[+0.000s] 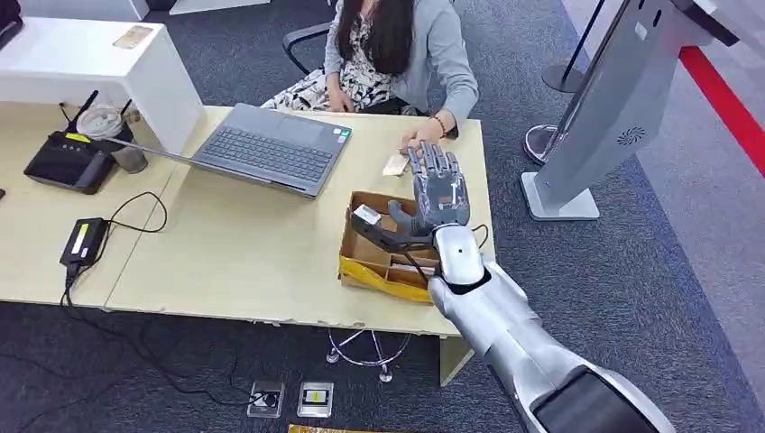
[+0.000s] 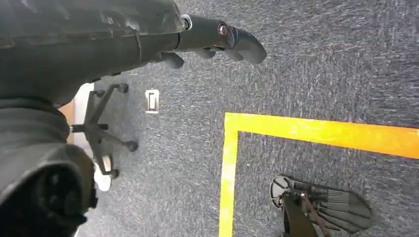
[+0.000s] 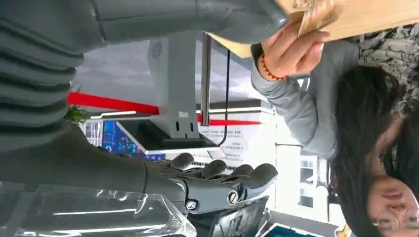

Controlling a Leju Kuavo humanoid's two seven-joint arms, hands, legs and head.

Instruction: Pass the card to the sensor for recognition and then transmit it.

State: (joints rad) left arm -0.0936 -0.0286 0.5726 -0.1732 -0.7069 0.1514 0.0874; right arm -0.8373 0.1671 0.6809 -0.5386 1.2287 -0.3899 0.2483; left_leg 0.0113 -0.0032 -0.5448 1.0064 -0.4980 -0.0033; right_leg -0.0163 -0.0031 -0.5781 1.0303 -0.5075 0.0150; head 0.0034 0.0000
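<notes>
On the table (image 1: 225, 253), a compartmented box (image 1: 379, 257) sits near the right edge; the laptop (image 1: 271, 149) lies farther left, the router (image 1: 68, 162) far left, a person (image 1: 397, 54) beyond.

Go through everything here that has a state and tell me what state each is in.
laptop: lid open.
cardboard box: open-topped.
right hand: open, fingers extended over the desk.
left hand: hanging above the carpet, holding nothing.
card: held just over the desk, in a person's hand.
</notes>
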